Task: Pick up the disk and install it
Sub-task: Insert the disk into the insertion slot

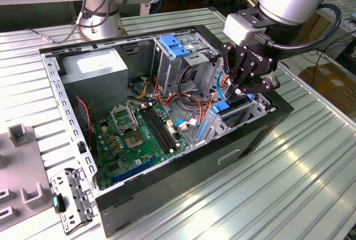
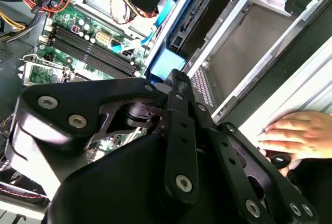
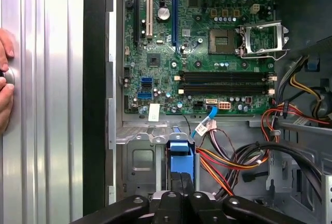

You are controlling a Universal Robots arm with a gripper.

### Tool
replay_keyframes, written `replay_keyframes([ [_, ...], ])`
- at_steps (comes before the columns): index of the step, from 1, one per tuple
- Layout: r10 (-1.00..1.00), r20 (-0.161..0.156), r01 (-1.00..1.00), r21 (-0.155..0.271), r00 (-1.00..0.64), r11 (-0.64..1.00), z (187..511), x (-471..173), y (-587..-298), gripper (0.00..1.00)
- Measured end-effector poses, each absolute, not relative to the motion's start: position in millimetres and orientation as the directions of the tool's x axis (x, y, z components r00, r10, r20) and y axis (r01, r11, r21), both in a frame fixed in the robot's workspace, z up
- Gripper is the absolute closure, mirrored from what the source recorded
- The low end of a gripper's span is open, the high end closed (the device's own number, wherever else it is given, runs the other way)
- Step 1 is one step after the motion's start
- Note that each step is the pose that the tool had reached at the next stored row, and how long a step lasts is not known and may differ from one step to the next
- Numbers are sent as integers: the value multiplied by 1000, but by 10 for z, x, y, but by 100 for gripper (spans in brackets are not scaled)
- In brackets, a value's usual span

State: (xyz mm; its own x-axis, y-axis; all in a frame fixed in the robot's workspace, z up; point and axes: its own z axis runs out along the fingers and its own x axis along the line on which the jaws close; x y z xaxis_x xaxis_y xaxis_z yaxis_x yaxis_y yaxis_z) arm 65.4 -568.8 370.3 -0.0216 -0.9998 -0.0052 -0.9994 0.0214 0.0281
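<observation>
Installing is in hand: the black claw [image 1: 243,91] is shut at the top edge of the flat metal disk in blue plastic rails [image 1: 228,109], which sits partway into the grey metal bay [image 3: 139,162]. Seating it likely needs a straight push.

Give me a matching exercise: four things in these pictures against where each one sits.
Things: 1 disk; 2 motherboard; 3 hand; 4 power-supply box.
Places: A on the ribbed table outside the case; B flat on the case floor; C case's far corner, exterior view's left; D in the drive bay, at the gripper.
Pairs: 1-D; 2-B; 3-A; 4-C.
</observation>
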Motion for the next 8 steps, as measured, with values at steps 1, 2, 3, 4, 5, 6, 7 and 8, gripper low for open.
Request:
replay_keyframes([
  [1, -1000, -5, -999, 28, -22, 21, 3702, 654, -5688, 89],
  [2, -1000, -5, -999, 28, -22, 21, 3702, 654, -5688, 89],
  [3, -1000, -5, -999, 28, -22, 21, 3702, 654, -5689, 89],
  [4, -1000, -5, -999, 28, -22, 21, 3701, 654, -5689, 89],
  [5, -1000, -5, -999, 28, -22, 21, 3701, 654, -5689, 89],
  [6, -1000, -5, -999, 28, -22, 21, 3701, 654, -5689, 89],
  [7, -1000, -5, -999, 28, -22, 21, 3701, 654, -5689, 89],
  [8, -1000, -5, -999, 28, -22, 21, 3700, 654, -5689, 89],
])
